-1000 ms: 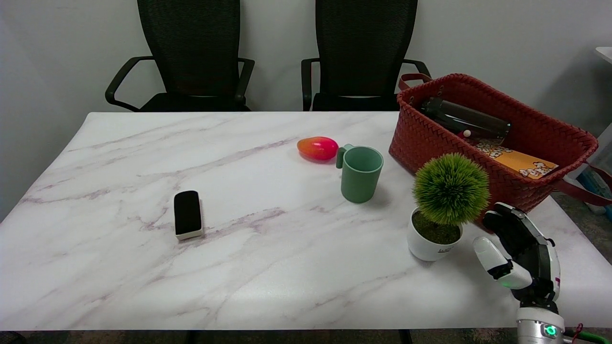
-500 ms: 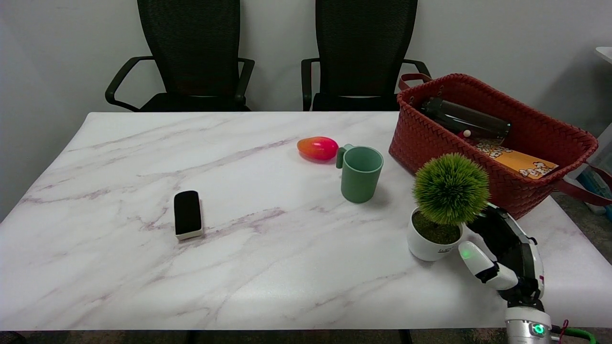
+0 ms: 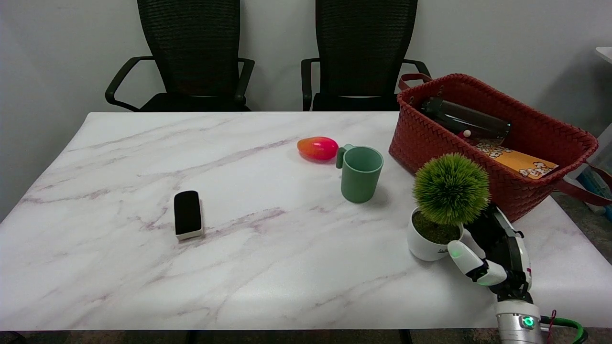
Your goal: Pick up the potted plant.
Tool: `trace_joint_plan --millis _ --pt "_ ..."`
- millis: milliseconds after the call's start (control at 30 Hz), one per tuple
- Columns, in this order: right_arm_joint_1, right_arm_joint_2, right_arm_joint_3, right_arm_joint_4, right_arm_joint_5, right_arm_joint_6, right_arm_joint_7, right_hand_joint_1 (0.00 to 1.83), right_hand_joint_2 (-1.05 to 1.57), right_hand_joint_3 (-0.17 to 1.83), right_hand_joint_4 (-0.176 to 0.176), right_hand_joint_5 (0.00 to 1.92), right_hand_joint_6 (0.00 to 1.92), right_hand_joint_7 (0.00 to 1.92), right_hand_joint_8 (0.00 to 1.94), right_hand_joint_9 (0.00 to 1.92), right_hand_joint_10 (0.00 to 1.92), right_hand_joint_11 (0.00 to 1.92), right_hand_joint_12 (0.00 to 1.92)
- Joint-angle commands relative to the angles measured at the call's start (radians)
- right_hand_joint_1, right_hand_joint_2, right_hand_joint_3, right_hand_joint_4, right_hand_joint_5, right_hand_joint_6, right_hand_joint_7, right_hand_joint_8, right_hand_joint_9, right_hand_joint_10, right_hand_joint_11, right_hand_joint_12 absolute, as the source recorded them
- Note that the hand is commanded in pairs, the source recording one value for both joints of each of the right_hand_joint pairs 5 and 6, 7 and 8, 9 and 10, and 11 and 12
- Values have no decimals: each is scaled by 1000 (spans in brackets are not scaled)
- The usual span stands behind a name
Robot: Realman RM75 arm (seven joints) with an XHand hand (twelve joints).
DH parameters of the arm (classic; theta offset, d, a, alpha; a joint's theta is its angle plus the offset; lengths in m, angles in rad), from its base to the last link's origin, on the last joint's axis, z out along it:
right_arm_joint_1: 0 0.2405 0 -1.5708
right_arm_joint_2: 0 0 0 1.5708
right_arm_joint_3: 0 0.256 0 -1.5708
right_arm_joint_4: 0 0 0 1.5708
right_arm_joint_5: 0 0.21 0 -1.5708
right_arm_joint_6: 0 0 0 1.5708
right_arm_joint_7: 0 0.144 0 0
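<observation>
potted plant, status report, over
Right hand open, at the pot's right side, not gripping. Potted plant upright on table. Red basket close behind it.

The potted plant [image 3: 439,215] stands near the table's [image 3: 267,267] right edge, just before the basket [image 3: 483,138] at the far right corner (a bottle [image 3: 466,119] and a box [image 3: 519,162] lie in it). The right hand [image 3: 492,251] sits at the plant's right. Left of the basket stands the mug [image 3: 361,173] — behind its handle, a mango [image 3: 317,147]. The eraser [image 3: 187,214] lies left of centre.

A red woven basket [image 3: 507,186] is crowding the potted plant [image 3: 442,210] from behind. A green mug [image 3: 361,173] is standing nearby. Bare worktop [image 3: 287,267] is lying open in front.
</observation>
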Motion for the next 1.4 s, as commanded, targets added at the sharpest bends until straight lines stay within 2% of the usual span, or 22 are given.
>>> trace_joint_plan --millis 33,1400 --pt "16 9 -1 -6 -50 -19 1 1070 -106 907 0 375 375 662 662 594 594 576 576" --pt "110 67 2 -19 -146 -162 3 1172 -253 718 0 281 281 598 598 516 516 495 495"
